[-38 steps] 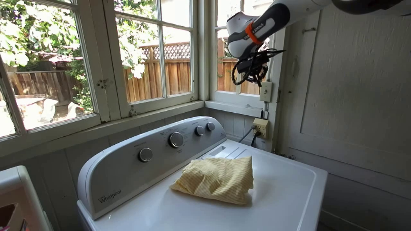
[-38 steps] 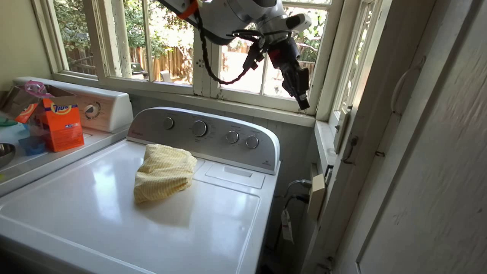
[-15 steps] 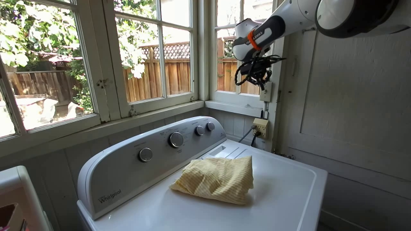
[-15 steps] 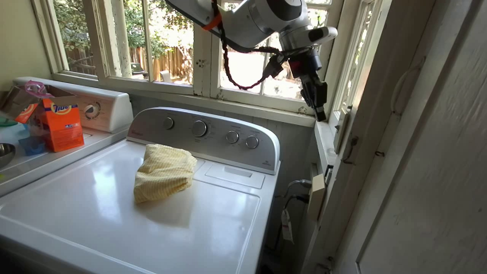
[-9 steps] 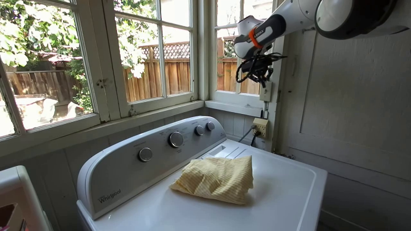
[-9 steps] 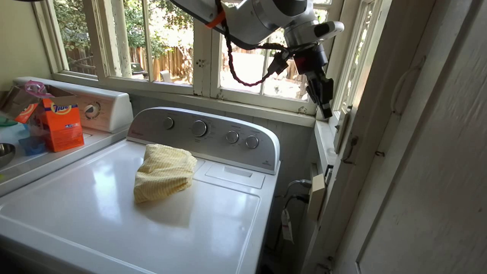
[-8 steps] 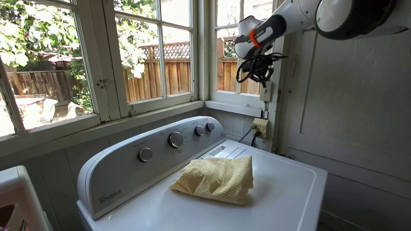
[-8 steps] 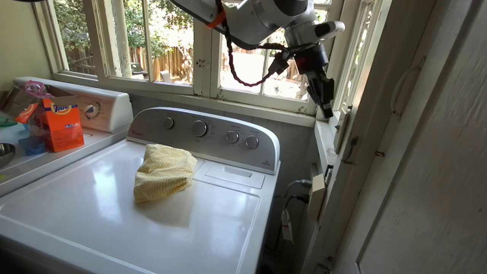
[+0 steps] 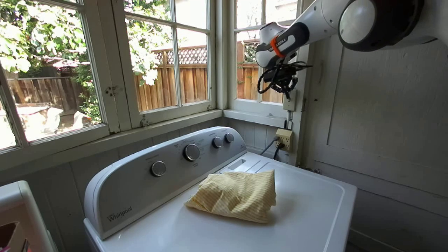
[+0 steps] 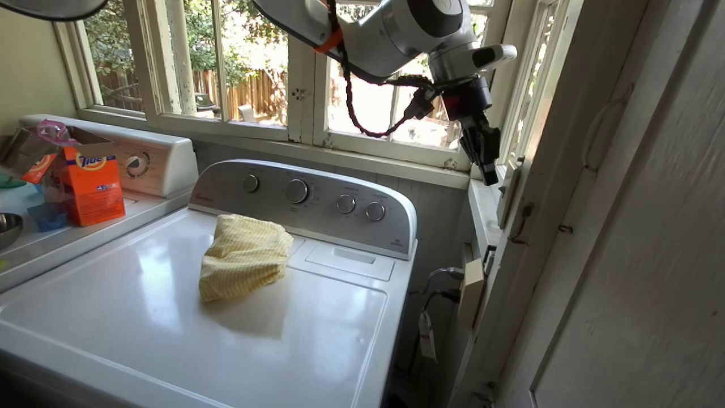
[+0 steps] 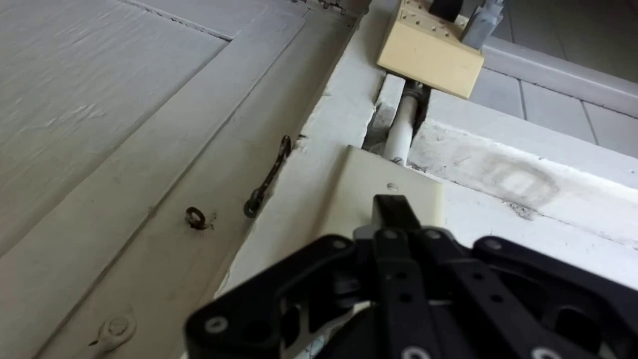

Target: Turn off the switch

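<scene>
Here, in an exterior view, an orange cardboard Tide box [image 10: 96, 190] stands left of the white Whirlpool appliance [image 10: 317, 340], which carries a yellow-striped cloth [image 10: 246, 258]. Past the appliance's right end hangs the black two-fingered claw [image 10: 490, 177], fully closed and empty; farther right sits the off-white rectangular wall switch [image 10: 509, 195].

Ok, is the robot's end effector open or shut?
Shut: in the wrist view, the end effector has its jaws together, with no gap showing at the tip.
</scene>
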Motion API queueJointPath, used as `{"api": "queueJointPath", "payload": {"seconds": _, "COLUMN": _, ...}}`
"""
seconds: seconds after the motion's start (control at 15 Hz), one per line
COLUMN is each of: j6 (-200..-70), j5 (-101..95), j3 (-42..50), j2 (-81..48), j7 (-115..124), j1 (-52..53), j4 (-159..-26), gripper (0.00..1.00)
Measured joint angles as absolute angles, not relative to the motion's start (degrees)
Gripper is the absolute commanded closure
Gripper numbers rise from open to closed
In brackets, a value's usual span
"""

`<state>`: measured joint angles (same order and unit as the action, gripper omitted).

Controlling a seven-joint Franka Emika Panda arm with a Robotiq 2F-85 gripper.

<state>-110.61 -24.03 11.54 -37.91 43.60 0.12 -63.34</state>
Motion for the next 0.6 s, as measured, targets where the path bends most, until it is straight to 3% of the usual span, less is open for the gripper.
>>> {"api": "queueJointPath", "payload": {"seconds": 0.6, "j6": -110.6, "j5": -23.4, "j3": 11.7, "j2": -39.7, "j7": 43.6, "j1": -0.7, "j4": -60.9, "gripper": 1.0}}
